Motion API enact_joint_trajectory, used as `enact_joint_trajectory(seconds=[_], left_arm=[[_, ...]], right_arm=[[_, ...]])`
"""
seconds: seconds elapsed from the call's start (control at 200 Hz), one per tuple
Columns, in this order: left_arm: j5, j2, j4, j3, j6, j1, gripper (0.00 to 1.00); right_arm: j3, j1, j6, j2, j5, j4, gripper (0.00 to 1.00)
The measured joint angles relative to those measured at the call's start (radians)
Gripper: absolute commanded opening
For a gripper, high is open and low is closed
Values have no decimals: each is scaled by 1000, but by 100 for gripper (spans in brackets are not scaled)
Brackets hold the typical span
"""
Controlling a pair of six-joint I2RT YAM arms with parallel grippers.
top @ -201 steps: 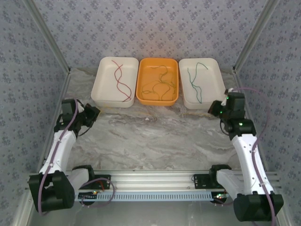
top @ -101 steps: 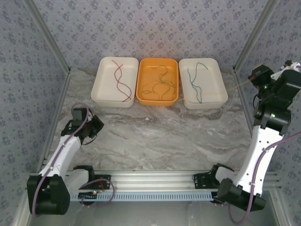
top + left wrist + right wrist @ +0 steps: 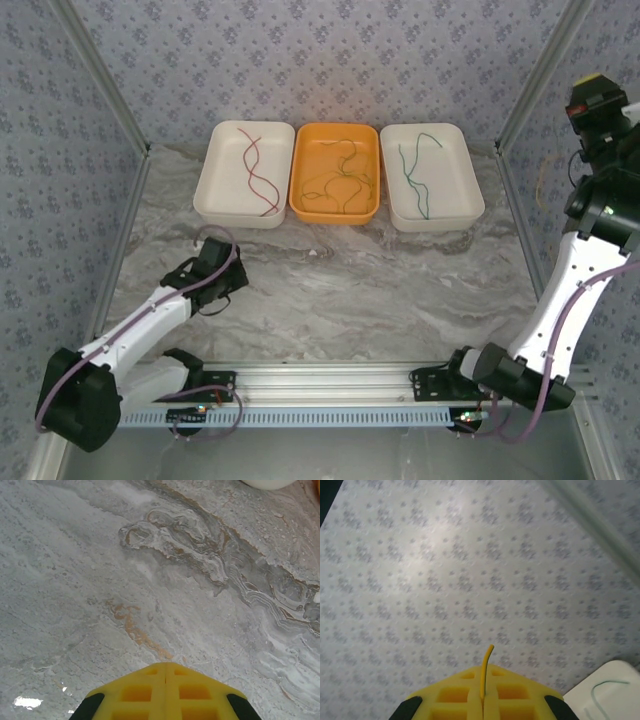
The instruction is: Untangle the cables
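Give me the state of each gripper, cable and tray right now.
Left gripper: shut, empty, over the table.
Right gripper: shut on yellow cable, raised near the wall.
Yellow cable: pinched, held aloft.
Tangle: knotted together in the orange tray.
Dark red cables: loose in left white tray.
Green cable: alone in right white tray.

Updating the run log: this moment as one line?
left fingers: shut, empty, over table | right fingers: shut on yellow cable, high | red cable: left tray | green cable: right tray | tangle: orange tray
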Motion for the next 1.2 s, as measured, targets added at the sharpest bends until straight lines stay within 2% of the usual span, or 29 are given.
enact_joint_trajectory(seconds=[0.23, 0.28, 0.455, 0.52, 0.59, 0.695, 0.779, 1.004, 1.199], left_arm=[[-21, -19, 31, 21, -27, -69, 1], [-21, -24, 46, 29, -31, -80, 8], [-29, -146, 98, 33, -37, -106, 46], [-35, -224, 115, 32, -41, -107, 57], [-43, -311, 129, 30, -36, -107, 64], [-42, -419, 147, 14, -17, -107, 65], [-23, -442, 152, 8, 2, -107, 64], [77, -336, 184, -43, 45, -114, 65], [99, -250, 194, -92, 45, -121, 68]], right_arm=[[193, 230, -90, 53, -37, -82, 0], [241, 269, -100, 56, -37, -86, 0], [357, 480, -155, 68, -22, -85, 0], [356, 552, -177, 72, -15, -86, 0], [320, 619, -200, 74, -2, -80, 0], [225, 706, -236, 82, 27, -76, 0], [130, 753, -257, 103, 44, -70, 0], [-21, 803, -292, 182, 69, -68, 0], [-61, 810, -311, 185, 68, -55, 0]])
